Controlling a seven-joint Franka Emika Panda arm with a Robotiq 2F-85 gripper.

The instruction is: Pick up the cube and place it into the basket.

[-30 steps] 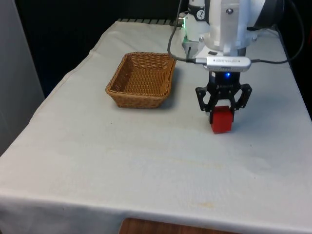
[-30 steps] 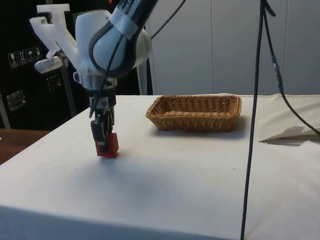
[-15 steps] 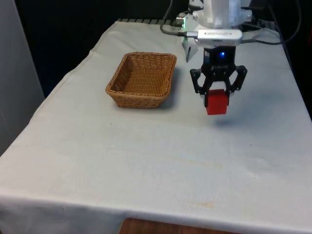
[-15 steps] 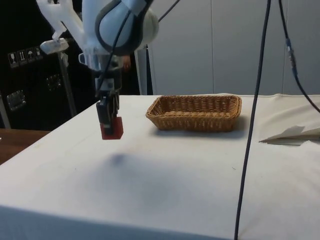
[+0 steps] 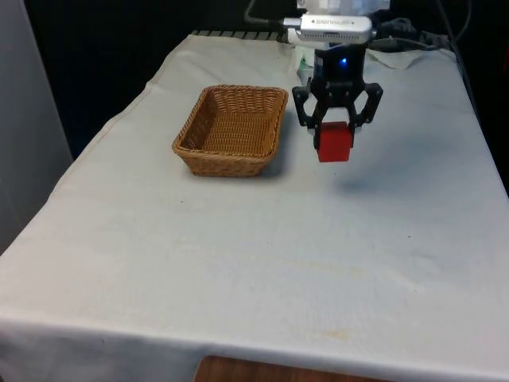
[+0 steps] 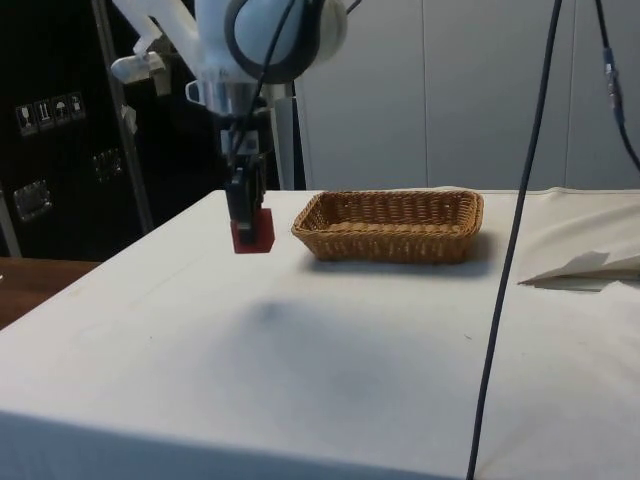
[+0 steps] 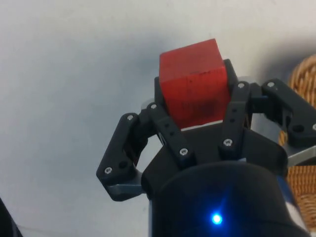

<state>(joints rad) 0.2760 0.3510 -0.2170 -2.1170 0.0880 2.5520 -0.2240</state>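
Gripper (image 5: 335, 137) clamped on red cube (image 5: 334, 143), cube sticking out below fingertips, well above cloth. Basket (image 5: 232, 129) just to front view's left, not under cube.

You face a white-clothed tabletop (image 5: 238, 263) running back to black curtains (image 5: 119, 48), a strip of brown wood (image 5: 238, 372) showing under its near edge. From the side, dark cabinets (image 6: 60, 130) stand beside pale wall panels (image 6: 430, 90); a black cable (image 6: 515, 250) hangs across your view.
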